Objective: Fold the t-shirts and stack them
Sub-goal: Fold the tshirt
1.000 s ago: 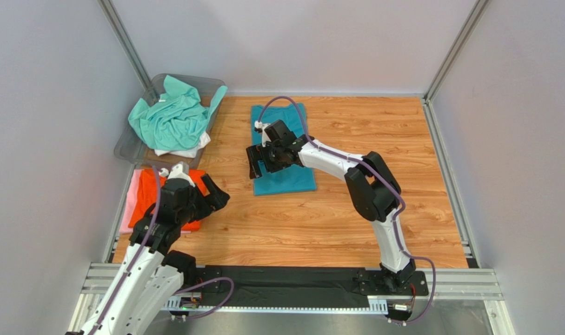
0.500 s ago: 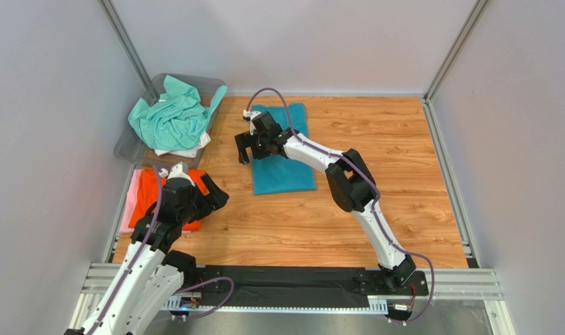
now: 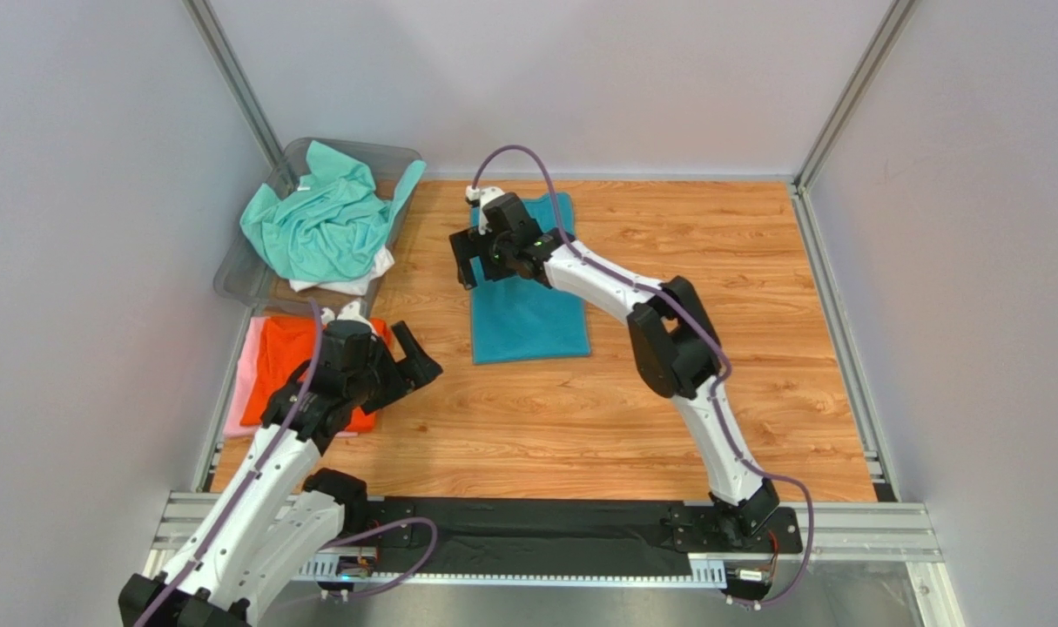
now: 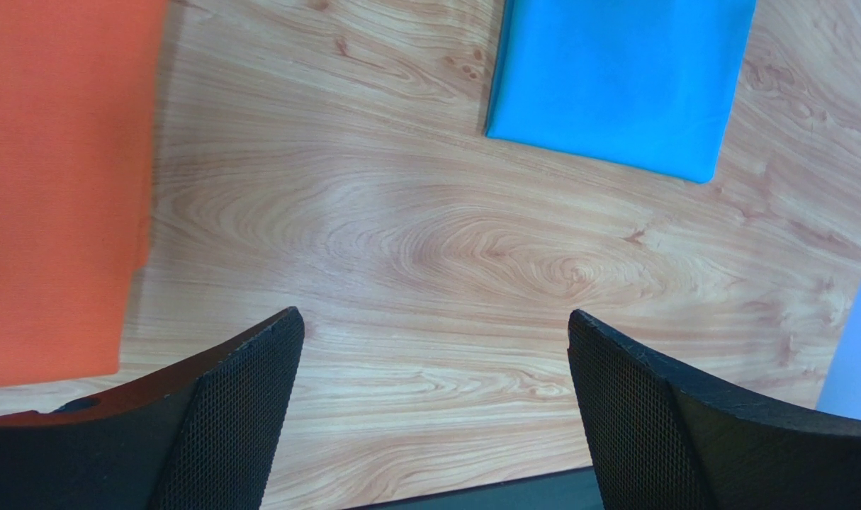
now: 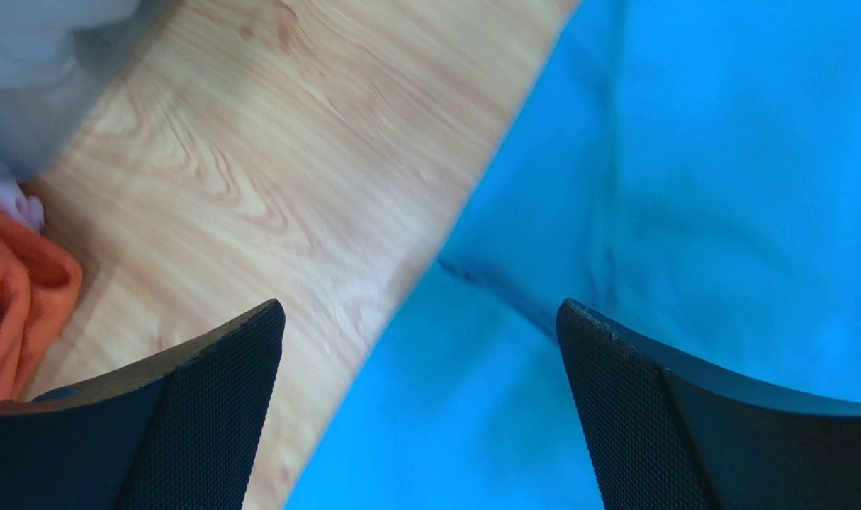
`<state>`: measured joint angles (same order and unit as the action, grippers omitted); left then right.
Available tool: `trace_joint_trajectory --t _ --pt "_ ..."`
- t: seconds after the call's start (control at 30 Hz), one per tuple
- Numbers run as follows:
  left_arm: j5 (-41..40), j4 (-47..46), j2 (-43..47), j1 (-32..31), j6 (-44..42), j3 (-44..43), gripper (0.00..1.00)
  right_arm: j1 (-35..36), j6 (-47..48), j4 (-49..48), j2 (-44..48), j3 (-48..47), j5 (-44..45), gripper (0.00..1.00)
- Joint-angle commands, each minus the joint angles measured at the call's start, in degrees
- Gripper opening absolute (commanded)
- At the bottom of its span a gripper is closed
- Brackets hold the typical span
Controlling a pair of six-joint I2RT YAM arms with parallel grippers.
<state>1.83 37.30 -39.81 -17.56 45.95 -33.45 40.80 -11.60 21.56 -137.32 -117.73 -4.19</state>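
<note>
Folded teal-blue t-shirt (image 3: 534,314), laid flat on the wooden surface (image 3: 704,261) at upper centre. The right gripper (image 3: 479,272) is poised over its upper left edge, jaws wide and empty; the left gripper (image 3: 410,372), jaws likewise wide, is positioned beside the orange t-shirt (image 3: 283,359).

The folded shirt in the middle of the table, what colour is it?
The folded shirt is plain teal-blue; the top external view shows it best.

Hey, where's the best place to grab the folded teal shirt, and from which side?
Likely the teal shirt along its left long edge, coming down from above on the side facing the orange shirt. It lies flat as a narrow folded rectangle, and the open right gripper hovers astride that edge.
</note>
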Motion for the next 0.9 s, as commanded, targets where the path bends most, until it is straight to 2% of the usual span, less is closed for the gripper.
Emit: trace_joint_trajectory --t 0.0,0.07,0.13,0.27,0.37,0.43,0.57,0.67,0.8,0.83,0.87 --pt "4.7 -4.9 -3.1 0.2 -0.9 -0.9 1.0 -0.2 1.2 -4.5 17.3 9.4 7.5 1.0" --pt "6.8 -7.7 -6.1 0.2 -1.1 -1.1 1.0 -0.9 -0.4 -4.5 25.6 15.3 12.1 1.0" --pt "7.7 -10.0 -8.4 0.2 -1.0 -1.3 1.0 -2.0 -2.7 -4.6 31.4 24.6 14.2 1.0" --pt "11.0 -14.8 -16.7 0.2 -1.6 -1.8 0.99 -4.2 -10.0 -5.0 48.8 41.2 18.6 1.0" --pt "13.1 -17.7 -22.9 0.2 -2.5 -2.9 0.91 -6.0 -14.7 -5.0 58.4 52.7 21.0 1.0" --pt "14.3 -19.2 -26.1 0.1 -3.1 -4.3 0.91 -7.7 -15.5 -5.0 62.1 59.3 20.0 1.0" --pt "14.5 -20.5 -34.6 0.0 -6.0 -7.1 0.85 -9.4 -17.3 -4.2 69.6 67.2 18.3 1.0" --pt "16.4 -23.8 -39.6 0.0 -6.1 -8.4 0.82 -10.0 -18.3 -3.5 71.7 70.0 17.6 1.0" --pt "18.8 -26.1 -46.0 0.0 -6.4 -11.0 0.7 -10.1 -18.1 -1.7 71.8 69.9 16.8 1.0" --pt "19.1 -25.9 -47.1 0.0 -6.4 -12.2 0.7 -10.1 -17.6 -0.9 71.6 69.8 17.0 1.0" --pt "19.5 -25.8 -49.0 0.0 -6.8 -12.7 0.63 -10.2 -17.6 -0.7 71.4 69.7 17.4 1.0"
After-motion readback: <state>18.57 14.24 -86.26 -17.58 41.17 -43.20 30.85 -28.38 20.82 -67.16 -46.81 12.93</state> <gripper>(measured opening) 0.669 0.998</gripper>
